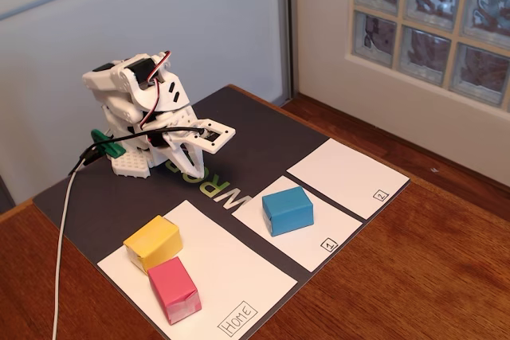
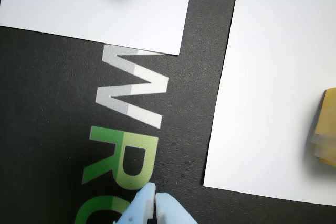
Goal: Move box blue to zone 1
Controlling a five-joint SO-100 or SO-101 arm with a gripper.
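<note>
Box blue [image 1: 288, 210] on zone 1 [image 1: 319, 251]; jaws closed, empty.

White printed arm [image 1: 139, 109], black servos, red-black wires, green clamp [image 1: 106, 143], white cable [image 1: 62, 236].

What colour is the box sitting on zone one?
Bright blue box, clearest in the fixed view.
</note>
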